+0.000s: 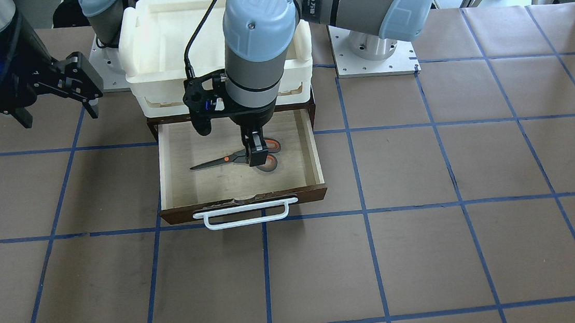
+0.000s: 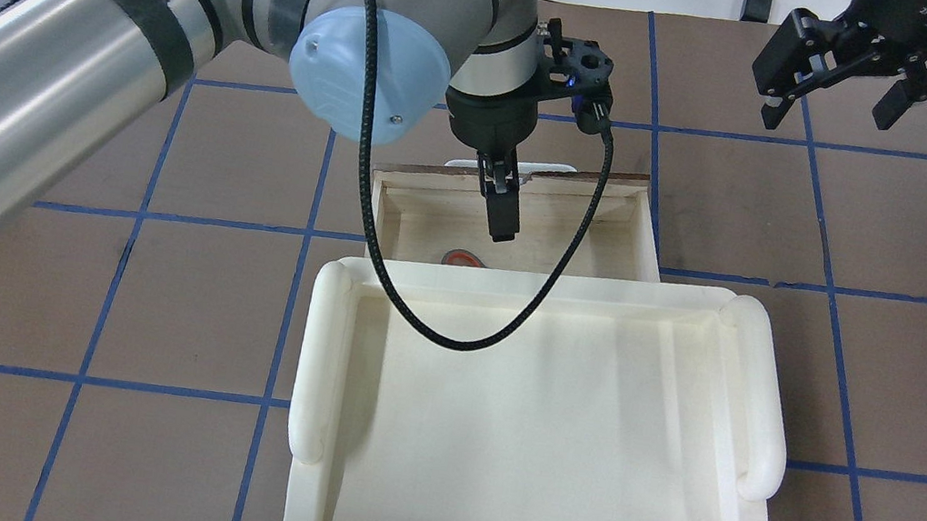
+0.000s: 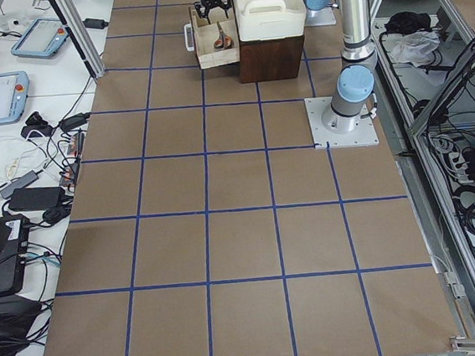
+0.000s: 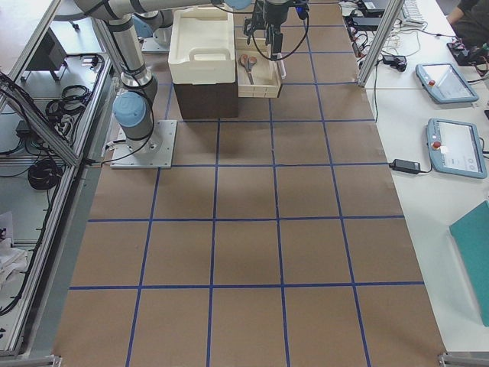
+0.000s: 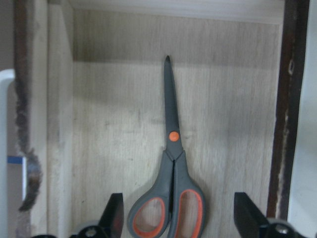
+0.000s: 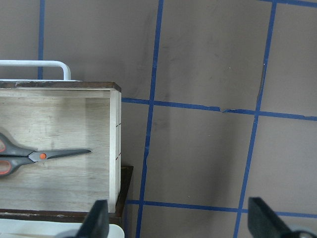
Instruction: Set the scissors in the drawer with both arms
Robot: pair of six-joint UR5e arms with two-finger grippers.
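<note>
The scissors [image 1: 225,160] lie flat on the pale plywood floor of the open drawer [image 1: 164,167]. Their blades are closed and point toward the left of the front-facing frame, with the orange-lined handles near its centre. Directly above those handles hangs the robot's left pincer [image 1: 258,156], aimed straight down. Its wrist camera shows the two black fingers [image 5: 115,215] spread wide on either side of the loops and touching neither, so the pincer is released and grasps nothing. This suggests the scissors are delivered and the arm need only lift clear. The drawer is pulled well out from under the cream-white tray [image 1: 152,48] that sits above it, with its dark front and white bar handle [image 1: 247,216] facing the bottom of the frame. The opening looks wide enough for an arm to come down vertically without meeting the tray. In the upper left of the same frame the right pincer [image 1: 61,118] hovers over the brown table [image 1: 428,222], well apart from the drawer, its fingers likewise spread and empty. It seems to be parked aside to leave its partner room. With the scissors inside, closing the drawer looks like the only step that could remain.
</note>
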